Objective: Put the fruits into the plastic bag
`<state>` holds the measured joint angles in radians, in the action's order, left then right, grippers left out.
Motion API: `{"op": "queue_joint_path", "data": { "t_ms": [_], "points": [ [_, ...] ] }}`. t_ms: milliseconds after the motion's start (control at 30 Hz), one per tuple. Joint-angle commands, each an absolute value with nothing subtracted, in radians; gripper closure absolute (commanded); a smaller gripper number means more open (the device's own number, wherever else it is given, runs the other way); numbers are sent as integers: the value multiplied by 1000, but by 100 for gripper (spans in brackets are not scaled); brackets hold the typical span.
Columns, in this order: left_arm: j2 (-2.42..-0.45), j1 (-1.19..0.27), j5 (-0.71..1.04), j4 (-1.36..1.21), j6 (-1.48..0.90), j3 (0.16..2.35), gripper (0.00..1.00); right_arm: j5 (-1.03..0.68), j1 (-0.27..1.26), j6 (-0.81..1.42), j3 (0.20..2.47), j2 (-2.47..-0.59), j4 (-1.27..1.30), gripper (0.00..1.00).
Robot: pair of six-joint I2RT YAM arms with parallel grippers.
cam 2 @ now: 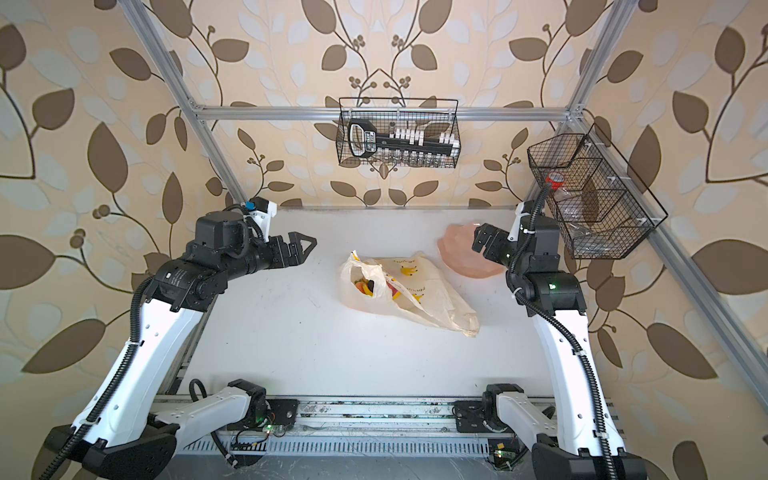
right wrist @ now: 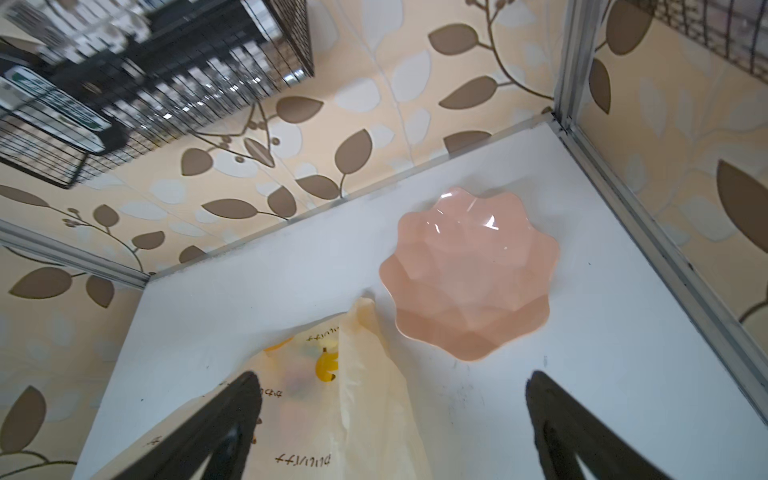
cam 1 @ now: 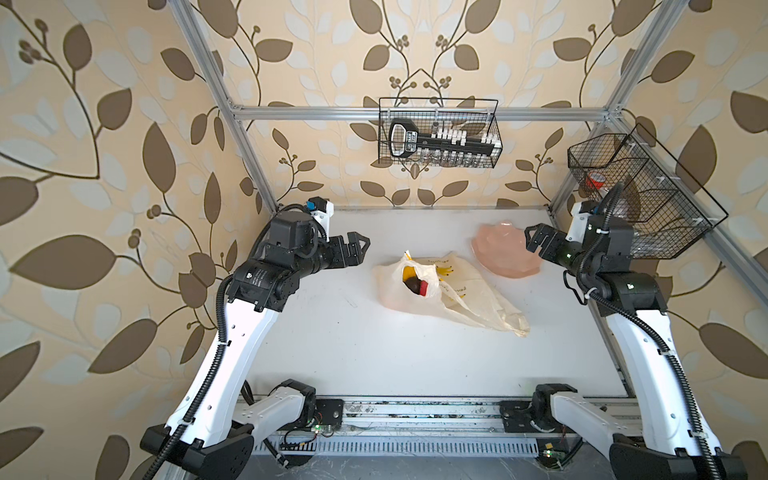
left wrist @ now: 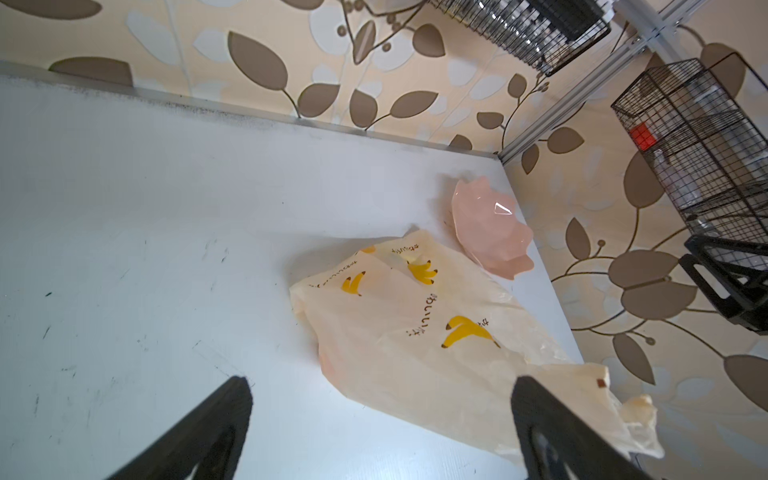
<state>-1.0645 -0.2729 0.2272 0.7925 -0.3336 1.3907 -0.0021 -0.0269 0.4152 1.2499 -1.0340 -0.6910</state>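
Glossy toy fruits (cam 1: 416, 283), yellow, dark brown and red, lie inside the mouth of the thin, crinkly, translucent cream plastic bag (cam 1: 465, 305) printed with yellow bananas and dark lettering. That bag lies slumped on the white tabletop (cam 1: 332, 345), between my two claws, its open mouth on my left claw's side and its crumpled tail on my right arm's side.

My left claw (cam 1: 360, 249) hangs above the table well apart from the bag, its jaws spread wide and holding nothing. My right claw (cam 1: 533, 241) is spread just as wide, also holding nothing. It hangs over the edge of the pale pink wavy-edged plastic plate (cam 1: 496, 259), which sits just beyond the bag towards the back wall.

Both top views look into the bag's mouth, so the toy fruits (cam 2: 365, 287) show there directly. My left wrist view catches only the printed side of the plastic bag (left wrist: 415, 332), with the mouth turned out of sight and the plate (left wrist: 486, 226) behind it. My right wrist view shows the plate's (right wrist: 469, 282) full scalloped outline, and the bag (right wrist: 365, 399) only as a fold with blurred colours behind the film.
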Motion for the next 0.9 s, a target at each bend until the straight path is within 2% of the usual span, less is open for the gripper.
{"op": "queue_joint_path", "data": {
  "t_ms": [0,133,267,433,633,733,800,867],
  "points": [
    [-1017,-255,173,790,-345,1340,1,22,-46,362,1190,-1016,-672,0],
    [-1002,-220,129,738,-360,1236,1,43,-76,334,1138,-1029,-636,0],
    [-1035,-115,98,640,-362,1108,1,50,-145,316,1054,-1062,-547,0],
    [-1077,-34,-61,413,-292,929,1,74,-211,296,923,-1103,-373,0],
    [-1075,23,-126,66,-232,698,1,122,-216,220,650,-1104,27,0],
    [-1034,24,-163,-220,-151,507,1,129,-217,194,507,-1100,258,0],
    [-1028,24,-174,-377,-113,403,1,127,-215,196,462,-1121,342,0],
    [-1063,24,-138,-423,-79,362,1,146,-199,202,427,-1141,410,0]
  ]
}}
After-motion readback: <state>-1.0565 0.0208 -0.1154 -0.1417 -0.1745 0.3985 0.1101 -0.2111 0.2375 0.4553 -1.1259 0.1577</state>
